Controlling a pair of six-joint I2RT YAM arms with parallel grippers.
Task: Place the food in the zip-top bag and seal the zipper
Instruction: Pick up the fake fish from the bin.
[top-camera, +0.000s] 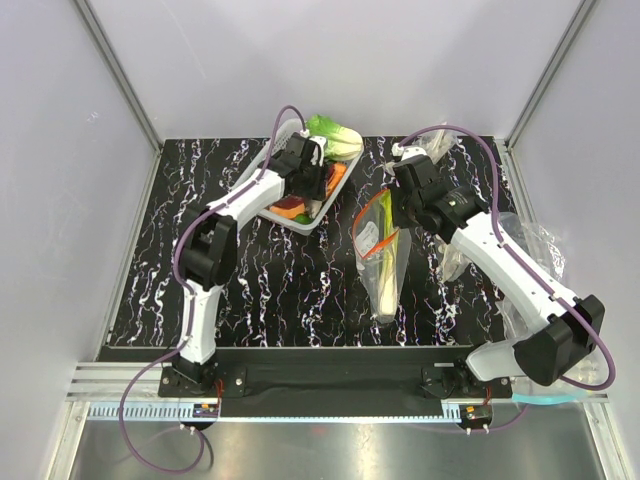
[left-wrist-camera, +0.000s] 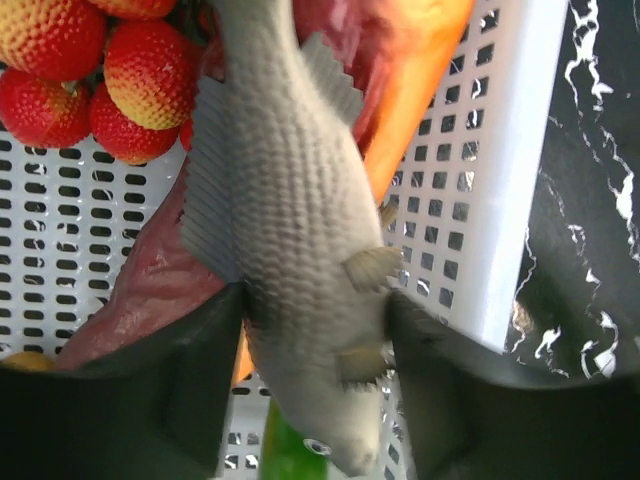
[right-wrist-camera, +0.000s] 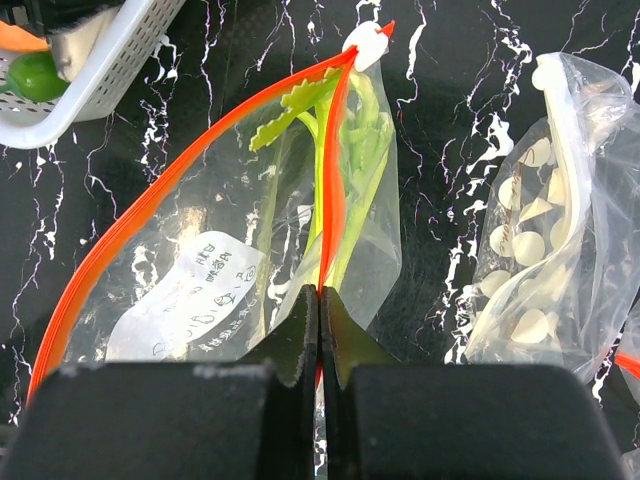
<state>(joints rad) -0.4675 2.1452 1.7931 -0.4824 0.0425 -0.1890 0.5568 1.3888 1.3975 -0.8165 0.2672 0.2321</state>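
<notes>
Black-fingered left end effector clamps grey toy fish by its flanks, inside white basket. Right end effector pinched shut on zipper, holding zip-top bag mouth open on tabletop, celery inside. Risk: tapered fish slips on lift; strip pulls free, mouth collapses.

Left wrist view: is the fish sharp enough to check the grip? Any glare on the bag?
Left wrist: toy fish reasonably sharp mid-frame, end effector fingers dark and blurred. Right wrist: soft glare patches on the zip-top bag, label visible. Top external: evenly lit.
</notes>
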